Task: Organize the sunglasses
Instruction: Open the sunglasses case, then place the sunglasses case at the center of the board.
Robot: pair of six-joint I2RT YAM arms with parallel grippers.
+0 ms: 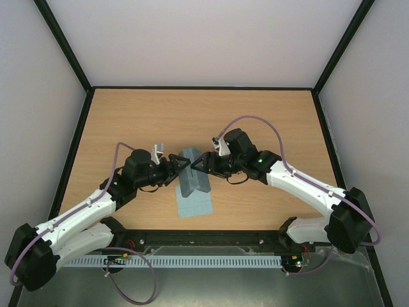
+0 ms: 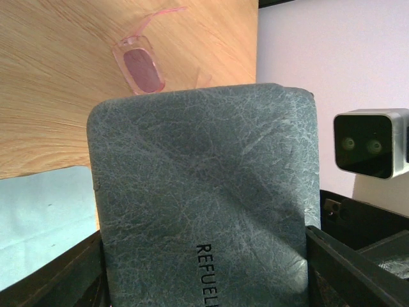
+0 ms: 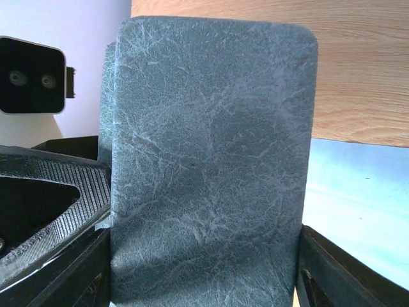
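Grey-blue case [image 1: 192, 176], pinched from both sides.

Top view: the left gripper [image 1: 174, 171] and right gripper [image 1: 199, 165] each clamp a flap of the case. It appears to stand in a V on the light blue cloth [image 1: 195, 206], mid wooden table [image 1: 140, 121]. Left wrist: fingers press the edges of a crackled, round-cornered flap stamped "REFUEL". The sunglasses [image 2: 142, 66], with a thin translucent pink frame and oblong pinkish lens, lie on the wood just beyond the flap's far edge, outside the case. Right wrist: same matte leather-like grain, fingers tight on both edges. Judgement: hold the flaps evenly, spread them slowly and avoid tipping the case onto the frame; one gripper must then let go to fetch them.
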